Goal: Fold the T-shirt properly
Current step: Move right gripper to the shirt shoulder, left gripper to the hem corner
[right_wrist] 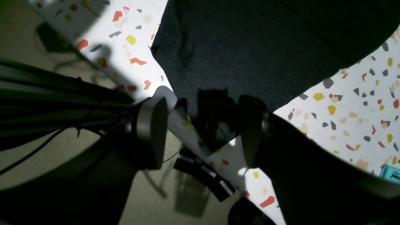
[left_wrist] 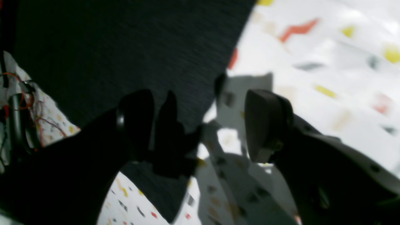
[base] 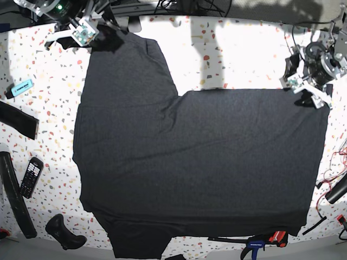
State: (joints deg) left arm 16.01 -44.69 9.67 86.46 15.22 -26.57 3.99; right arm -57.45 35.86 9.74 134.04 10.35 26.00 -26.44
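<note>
Terrazzo-speckled counter [base: 227,54], white w/ coloured chips, carries the T-shirt [base: 200,162], which lies spread flat, plain dark side up, covering most of the surface; one sleeve runs toward the far corner on the base view's left, and the hem edge sits at that view's right. My left pincer [left_wrist: 200,125] is released, jaws wide, sitting over the cloth's corner at the base view's right, one finger over fabric, the other over bare counter. My right pincer [right_wrist: 200,131] is likewise released, straddling the sleeve end near the counter's edge, nothing gripped. Handling, as I judge it: light, soft knit, no stiffness, so it'll drape and sag btwn two grip points and drag along the counter rather than slide cleanly; it may bunch if I pinch only one layer. Best holds are prob. the corners and seams, i.e. hem corner for the left, sleeve cuff or shoulder for the right, pinching low against the counter.
</note>
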